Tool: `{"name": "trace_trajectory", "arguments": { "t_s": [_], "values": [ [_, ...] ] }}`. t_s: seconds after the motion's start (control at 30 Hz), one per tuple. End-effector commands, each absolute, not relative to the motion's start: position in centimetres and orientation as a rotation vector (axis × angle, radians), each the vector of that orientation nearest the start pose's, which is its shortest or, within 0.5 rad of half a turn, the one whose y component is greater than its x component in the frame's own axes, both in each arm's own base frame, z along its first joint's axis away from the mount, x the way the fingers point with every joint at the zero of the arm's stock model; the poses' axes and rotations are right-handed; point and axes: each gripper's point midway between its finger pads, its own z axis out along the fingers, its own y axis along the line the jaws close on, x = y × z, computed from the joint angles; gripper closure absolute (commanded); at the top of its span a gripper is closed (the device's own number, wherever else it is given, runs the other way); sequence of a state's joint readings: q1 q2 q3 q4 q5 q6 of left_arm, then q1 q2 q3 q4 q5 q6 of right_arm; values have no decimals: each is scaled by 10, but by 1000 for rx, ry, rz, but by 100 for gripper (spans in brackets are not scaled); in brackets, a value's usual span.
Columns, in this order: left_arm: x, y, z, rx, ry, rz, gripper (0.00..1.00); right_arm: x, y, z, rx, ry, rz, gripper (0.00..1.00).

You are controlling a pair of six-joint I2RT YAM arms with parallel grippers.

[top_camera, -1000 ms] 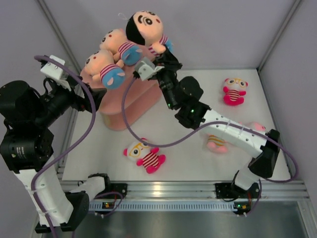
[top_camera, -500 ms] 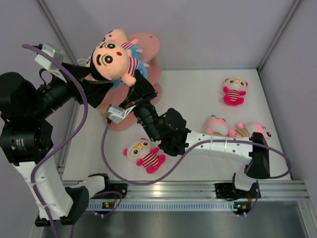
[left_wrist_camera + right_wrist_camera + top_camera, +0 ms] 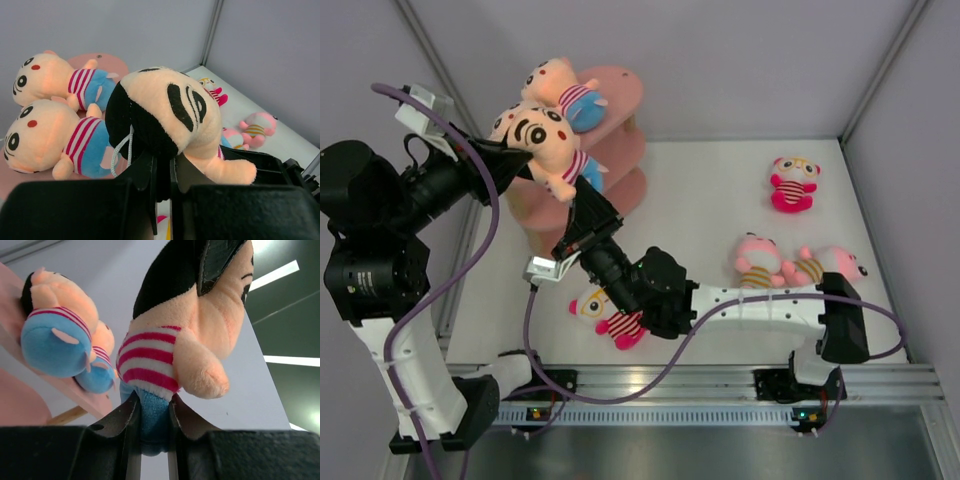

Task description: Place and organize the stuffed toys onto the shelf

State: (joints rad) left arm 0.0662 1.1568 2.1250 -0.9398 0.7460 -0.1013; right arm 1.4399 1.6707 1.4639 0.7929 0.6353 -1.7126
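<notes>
A peach-headed, black-haired stuffed toy [image 3: 548,140] in a striped shirt hangs in the air beside the pink shelf [image 3: 625,95], held from both ends. My left gripper [image 3: 515,152] [image 3: 167,165] is shut on the black hair of its head [image 3: 165,115]. My right gripper [image 3: 582,198] [image 3: 154,412] is shut on its blue bottom [image 3: 152,415]. Two more peach-headed toys [image 3: 55,82] [image 3: 50,137] lie side by side on the shelf's top board [image 3: 107,62], just left of the held toy.
On the table lie a glasses toy [image 3: 792,183] at the far right and two pink toys with yellow stripes [image 3: 758,260] [image 3: 832,262]. Another glasses toy [image 3: 605,312] lies partly under my right arm [image 3: 750,305]. Cage posts stand behind the shelf.
My right gripper carried the black-haired toy left and down, from above the shelf to my left gripper. The left gripper, open before, has shut on the toy's head.
</notes>
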Motion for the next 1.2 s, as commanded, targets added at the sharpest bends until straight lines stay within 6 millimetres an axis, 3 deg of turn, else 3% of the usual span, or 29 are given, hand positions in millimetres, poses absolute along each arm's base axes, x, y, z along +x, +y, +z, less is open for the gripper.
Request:
{"name": "trace_trajectory", "arguments": {
  "t_s": [0.0, 0.07, 0.1, 0.2, 0.27, 0.3, 0.33, 0.37, 0.4, 0.47, 0.5, 0.6, 0.7, 0.83, 0.97, 1.17],
  "values": [
    [226, -105, 558, 471, 1483, -570, 100, 158, 428, 523, -948, 516, -409, 100],
    [223, -106, 556, 487, 1475, -557, 100, 156, 428, 521, -971, 541, -352, 92],
    [224, -105, 554, 487, 1477, -550, 100, 152, 427, 525, -972, 555, -310, 59],
    [224, -104, 547, 501, 1483, -534, 100, 142, 420, 529, -1004, 645, -91, 15],
    [223, -104, 544, 511, 1486, -533, 100, 130, 403, 541, -970, 734, 165, 9],
    [223, -105, 543, 516, 1484, -535, 100, 122, 402, 539, -1040, 740, 263, 2],
    [221, -107, 543, 528, 1483, -550, 100, 113, 385, 553, -977, 800, 457, 0],
    [220, -108, 543, 532, 1483, -556, 100, 99, 383, 557, -1007, 782, 599, 1],
    [219, -109, 543, 536, 1482, -564, 100, 111, 370, 559, -995, 830, 663, 1],
    [216, -113, 543, 554, 1477, -586, 100, 100, 347, 572, -943, 872, 966, 1],
    [214, -115, 543, 568, 1474, -596, 100, 129, 332, 571, -858, 959, 990, 1],
    [207, -119, 543, 601, 1464, -622, 100, 151, 316, 569, -838, 1034, 1009, 1],
    [201, -122, 543, 618, 1452, -629, 100, 169, 330, 549, -816, 1214, 1205, 3],
    [195, -123, 545, 625, 1444, -636, 100, 180, 346, 527, -872, 1281, 1278, 9],
    [193, -124, 547, 621, 1439, -637, 100, 186, 361, 509, -886, 1322, 1313, 20],
    [198, -121, 547, 597, 1451, -632, 100, 177, 380, 493, -931, 1335, 1325, 21]
  ]
}}
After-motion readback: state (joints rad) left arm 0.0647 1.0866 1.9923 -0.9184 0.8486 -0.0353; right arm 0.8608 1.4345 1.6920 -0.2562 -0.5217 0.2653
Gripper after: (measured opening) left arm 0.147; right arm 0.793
